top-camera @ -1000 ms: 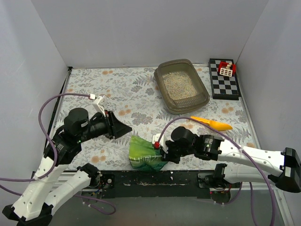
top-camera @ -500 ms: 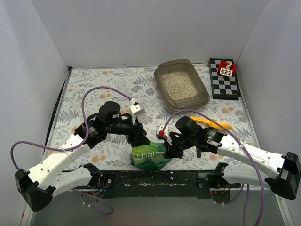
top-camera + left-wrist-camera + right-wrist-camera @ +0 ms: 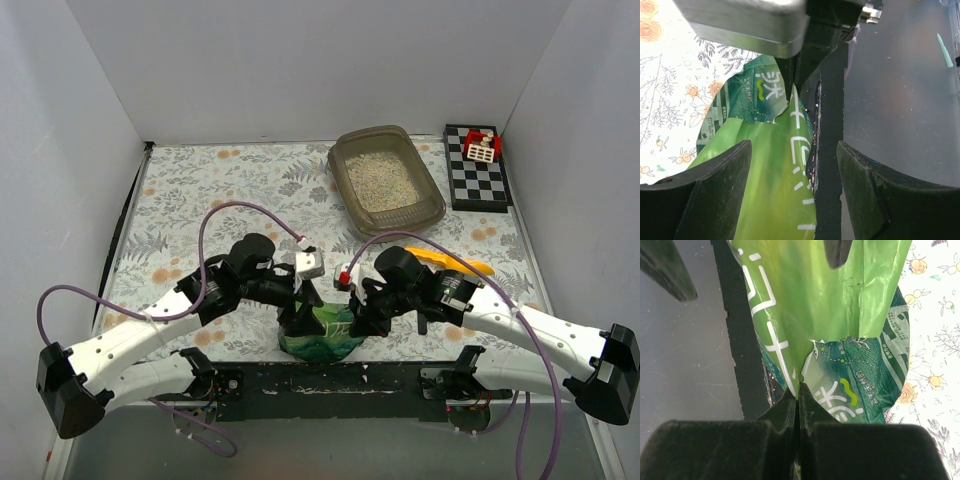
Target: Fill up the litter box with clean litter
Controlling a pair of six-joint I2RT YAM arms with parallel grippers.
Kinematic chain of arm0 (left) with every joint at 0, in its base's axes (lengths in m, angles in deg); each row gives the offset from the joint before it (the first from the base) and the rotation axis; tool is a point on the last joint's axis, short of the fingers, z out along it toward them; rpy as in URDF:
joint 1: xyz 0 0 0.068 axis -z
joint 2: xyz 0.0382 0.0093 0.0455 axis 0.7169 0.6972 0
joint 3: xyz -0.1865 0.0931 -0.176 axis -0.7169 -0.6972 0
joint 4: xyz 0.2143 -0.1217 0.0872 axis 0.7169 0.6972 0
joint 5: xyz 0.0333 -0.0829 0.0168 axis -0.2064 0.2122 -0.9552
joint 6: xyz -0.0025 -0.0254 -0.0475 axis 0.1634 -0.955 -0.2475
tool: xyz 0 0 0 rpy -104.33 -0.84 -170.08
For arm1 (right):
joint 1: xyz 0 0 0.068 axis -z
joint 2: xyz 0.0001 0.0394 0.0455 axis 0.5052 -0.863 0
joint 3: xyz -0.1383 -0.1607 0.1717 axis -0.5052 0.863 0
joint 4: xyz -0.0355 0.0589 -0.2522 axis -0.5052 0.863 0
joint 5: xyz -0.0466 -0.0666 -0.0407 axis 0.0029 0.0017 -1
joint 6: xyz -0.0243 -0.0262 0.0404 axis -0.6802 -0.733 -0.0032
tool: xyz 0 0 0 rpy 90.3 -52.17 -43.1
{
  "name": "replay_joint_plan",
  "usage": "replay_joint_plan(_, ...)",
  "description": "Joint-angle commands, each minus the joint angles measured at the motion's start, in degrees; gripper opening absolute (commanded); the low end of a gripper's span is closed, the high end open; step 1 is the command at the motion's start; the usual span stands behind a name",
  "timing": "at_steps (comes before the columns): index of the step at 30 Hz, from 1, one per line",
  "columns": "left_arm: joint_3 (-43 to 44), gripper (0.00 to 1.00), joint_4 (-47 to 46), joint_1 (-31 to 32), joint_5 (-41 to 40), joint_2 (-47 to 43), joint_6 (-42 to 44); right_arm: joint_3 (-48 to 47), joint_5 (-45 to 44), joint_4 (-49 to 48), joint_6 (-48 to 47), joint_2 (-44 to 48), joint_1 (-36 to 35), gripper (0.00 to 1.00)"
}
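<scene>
The grey-brown litter box [image 3: 398, 233] stands at the back right with pale clean litter [image 3: 380, 183] spread in it. A crinkled green bag [image 3: 322, 335] sits at the table's front edge. My right gripper [image 3: 357, 318] is shut on the bag's torn upper edge; the right wrist view shows the foil pinched between the closed fingers [image 3: 799, 392]. My left gripper [image 3: 303, 305] hangs open over the bag's left part. In the left wrist view its fingers [image 3: 794, 150] straddle the green bag [image 3: 765, 175] without touching it.
A yellow-orange scoop [image 3: 455, 262] lies on the floral mat behind my right arm. A black-and-white checkered board [image 3: 478, 175] with a small red and white piece [image 3: 482, 147] sits at the far right. The black front ledge [image 3: 330, 378] runs just under the bag.
My left arm swung from the left side over to the bag, and its jaws opened. The right gripper kept its hold and barely moved, and the bag stands much as before.
</scene>
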Motion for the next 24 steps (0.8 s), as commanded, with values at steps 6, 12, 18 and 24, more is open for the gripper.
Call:
replay_joint_plan(6,-4.2,0.69,-2.3,7.8,-11.4,2.9,4.4,-0.9,0.8,1.5,3.6,1.9,0.6,0.01)
replay_joint_plan(12,-7.8,0.65,-2.7,10.6,-21.1,0.9,6.4,-0.9,1.5,2.3,3.9,2.8,1.0,0.01)
replay_joint_plan(18,-11.6,0.22,-2.4,10.6,-30.1,-5.1,8.1,-2.0,-1.0,5.1,5.2,3.7,2.0,0.01)
replay_joint_plan(24,-7.4,0.0,-4.4,10.5,-38.4,0.3,11.7,-6.0,-6.9,4.6,4.6,2.1,5.1,0.01)
